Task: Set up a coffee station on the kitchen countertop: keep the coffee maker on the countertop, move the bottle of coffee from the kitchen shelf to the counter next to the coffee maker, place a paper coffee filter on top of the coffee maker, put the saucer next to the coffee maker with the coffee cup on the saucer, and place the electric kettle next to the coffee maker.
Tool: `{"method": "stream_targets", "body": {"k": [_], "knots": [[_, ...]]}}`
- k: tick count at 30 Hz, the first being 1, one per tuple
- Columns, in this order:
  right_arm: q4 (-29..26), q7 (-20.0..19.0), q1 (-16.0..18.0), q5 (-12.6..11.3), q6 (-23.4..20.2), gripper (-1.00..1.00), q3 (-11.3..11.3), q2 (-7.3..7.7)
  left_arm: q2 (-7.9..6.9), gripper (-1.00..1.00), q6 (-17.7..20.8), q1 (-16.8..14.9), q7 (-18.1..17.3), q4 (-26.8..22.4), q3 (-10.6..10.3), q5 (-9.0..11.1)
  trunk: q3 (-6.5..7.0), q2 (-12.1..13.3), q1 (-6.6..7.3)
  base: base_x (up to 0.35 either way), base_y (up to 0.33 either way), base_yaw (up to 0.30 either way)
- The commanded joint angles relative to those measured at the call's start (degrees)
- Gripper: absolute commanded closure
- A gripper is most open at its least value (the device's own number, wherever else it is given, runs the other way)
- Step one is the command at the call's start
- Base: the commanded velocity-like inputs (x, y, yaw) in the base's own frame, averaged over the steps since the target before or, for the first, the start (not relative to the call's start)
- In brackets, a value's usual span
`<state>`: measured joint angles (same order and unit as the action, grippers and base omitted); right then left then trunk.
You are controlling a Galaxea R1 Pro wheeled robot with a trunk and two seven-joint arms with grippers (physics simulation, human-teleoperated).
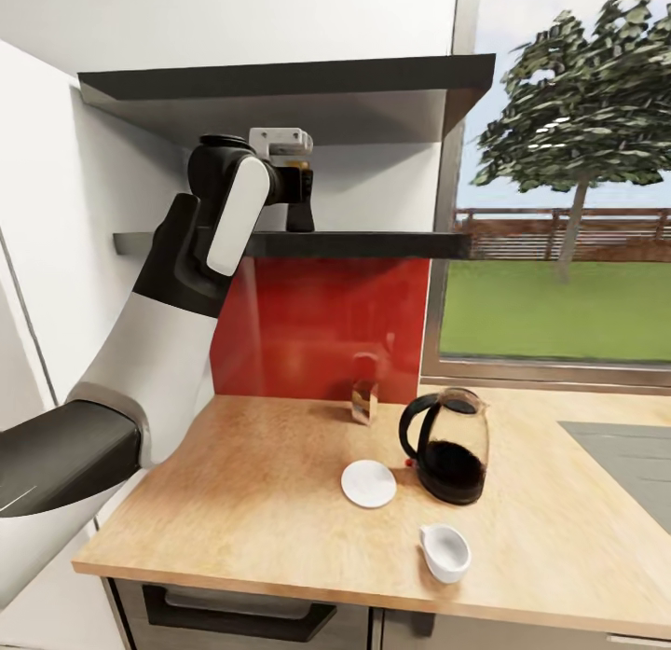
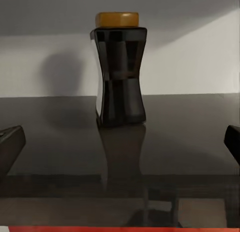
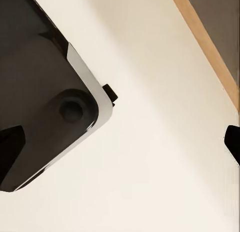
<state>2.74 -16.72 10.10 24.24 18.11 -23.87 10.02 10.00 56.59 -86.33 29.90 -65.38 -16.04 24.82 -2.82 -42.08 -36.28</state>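
Note:
The bottle of coffee (image 2: 120,72), dark and waisted with a yellowish top, stands upright on the dark kitchen shelf (image 1: 373,245). My left gripper (image 2: 120,142) is open and level with it, a short gap away, both fingertips wide of the bottle. From the head view, the left gripper (image 1: 287,186) partly covers the bottle (image 1: 300,216). On the kitchen countertop (image 1: 233,501) stand the glass electric kettle (image 1: 449,445), the white saucer (image 1: 368,483) and the white coffee cup (image 1: 445,550), each apart. My right gripper (image 3: 120,142) hangs open over pale floor. The coffee maker is out of view.
A small paper coffee filter (image 1: 363,400) stands against the red backsplash (image 1: 326,324). The grey inset sink (image 1: 624,454) lies at the right. A second dark shelf (image 1: 280,81) hangs above the bottle. A window (image 1: 559,212) is to the right.

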Motion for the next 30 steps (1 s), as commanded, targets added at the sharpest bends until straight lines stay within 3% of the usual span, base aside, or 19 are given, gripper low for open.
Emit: {"method": "stream_targets", "body": {"k": [1,30], "knots": [[0.2,-0.1,0.1,0.1,0.4,-1.0,0.0,0.0,0.0,-1.0,0.1,-0.1,0.6,0.0,0.0,0.6,-0.1,-0.1,-0.04,0.216,0.0,0.0],[0.2,-0.1,-1.4,0.2,0.3,-1.0,-0.1,-0.09,0.0,-1.0,0.1,-0.1,0.5,1.6,0.0,0.6,-0.1,-0.1,-0.04,0.101,0.0,0.0]]}}
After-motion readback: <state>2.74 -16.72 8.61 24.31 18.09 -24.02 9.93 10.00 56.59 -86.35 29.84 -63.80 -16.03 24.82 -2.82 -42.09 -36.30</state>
